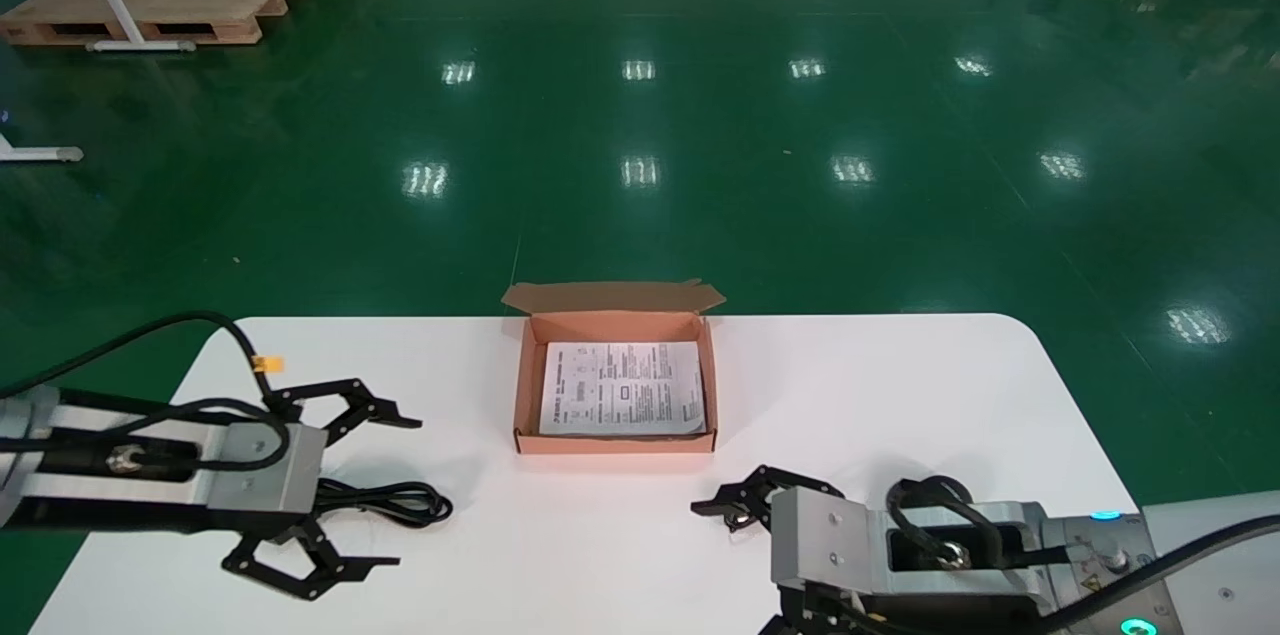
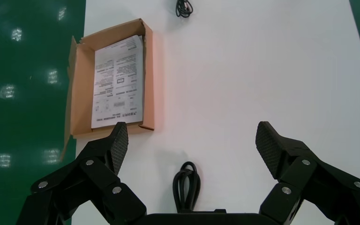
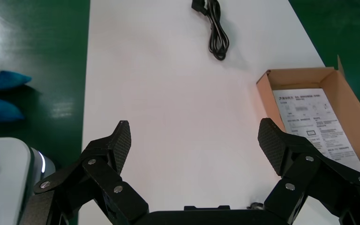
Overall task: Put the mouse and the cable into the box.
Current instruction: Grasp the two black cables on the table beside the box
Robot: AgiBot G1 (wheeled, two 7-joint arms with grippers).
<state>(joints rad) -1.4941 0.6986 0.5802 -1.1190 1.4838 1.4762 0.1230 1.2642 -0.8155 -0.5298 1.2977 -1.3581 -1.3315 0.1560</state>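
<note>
We are looking at the opening step. Neither thing is sitting in the box (image 1: 612,442) yet. The box is lying open on the bench (image 1: 900,395) with only a printed leaflet (image 1: 622,387) flat on its floor. The cable (image 1: 400,503), a black coil, is lying to the left of the box and nearer the robot than the box is.

The left gripper (image 1: 405,492) is hovering at that coil, its jaws spread wide with one on either side of it and gripping nothing. So we are judging the cable pickup to be the step in hand. The right gripper (image 3: 194,140) is waiting to the right of the box, also nearer the robot, with its jaws likewise spread and holding nothing.

We are not finding the mouse in any view (a small dark thing (image 2: 183,7) is showing beyond the box in the left wrist view, too small to name).

As we are reading it, the next move calls for these steps:
- lowering the left gripper until the jaws are straddling the bundled strands;
- closing across the coil's narrow width so the loops are caught together;
- lifting it clear and carrying it rightward over the box's wall;
- letting go above the leaflet.

A loose end trailing over the wall is the thing we are watching for.
</note>
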